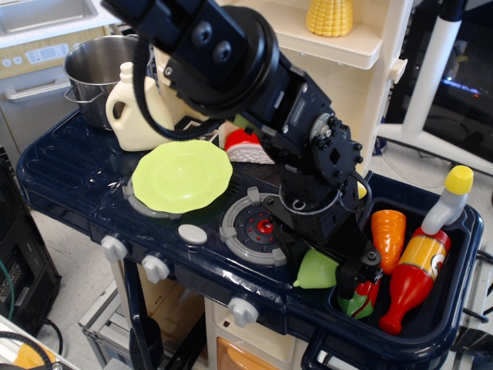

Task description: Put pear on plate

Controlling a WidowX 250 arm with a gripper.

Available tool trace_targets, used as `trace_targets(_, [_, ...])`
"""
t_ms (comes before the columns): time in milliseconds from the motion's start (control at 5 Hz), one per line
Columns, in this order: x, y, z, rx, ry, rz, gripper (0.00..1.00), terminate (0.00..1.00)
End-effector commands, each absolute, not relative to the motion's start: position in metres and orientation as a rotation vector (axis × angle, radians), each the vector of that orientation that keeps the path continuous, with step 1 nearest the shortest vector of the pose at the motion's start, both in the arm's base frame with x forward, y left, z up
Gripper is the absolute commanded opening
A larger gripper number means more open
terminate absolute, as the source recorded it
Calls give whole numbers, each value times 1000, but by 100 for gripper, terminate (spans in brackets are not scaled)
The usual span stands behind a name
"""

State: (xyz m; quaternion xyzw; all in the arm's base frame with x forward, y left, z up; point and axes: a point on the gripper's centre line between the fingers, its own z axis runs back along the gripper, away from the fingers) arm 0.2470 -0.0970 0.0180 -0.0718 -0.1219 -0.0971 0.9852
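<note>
The light-green pear (313, 271) lies on the dark blue stove top near its front edge, between the grey burner and the right-hand bin. My black gripper (329, 266) is down over it. One finger shows to the left of the pear and the other (359, 272) to its right, so the jaws stand apart around it. The gripper body hides the pear's right side. The lime-green plate (182, 175) sits on the left burner, well to the left of the gripper, with nothing on it.
A grey burner (250, 227) lies between plate and pear. The right bin (454, 308) holds a chili pepper (357, 299), an orange carrot (387, 235) and a sauce bottle (420, 266). A cream jug (137, 109), steel pot (94, 71) and red item (245, 141) stand behind.
</note>
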Motion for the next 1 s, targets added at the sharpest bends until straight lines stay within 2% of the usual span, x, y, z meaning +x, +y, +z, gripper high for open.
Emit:
trace_targets(0, [245, -79, 58, -49, -179, -169, 0, 0])
trace_targets(200, [248, -45, 82, 55, -163, -168, 0, 0])
trace_targets(400, [253, -4, 81, 118, -195, -220, 0, 0])
trace_targets(600, [267, 31, 73, 118, -223, -280, 0, 0])
trace_targets(800, [281, 49, 65, 120, -266, -338, 0, 0])
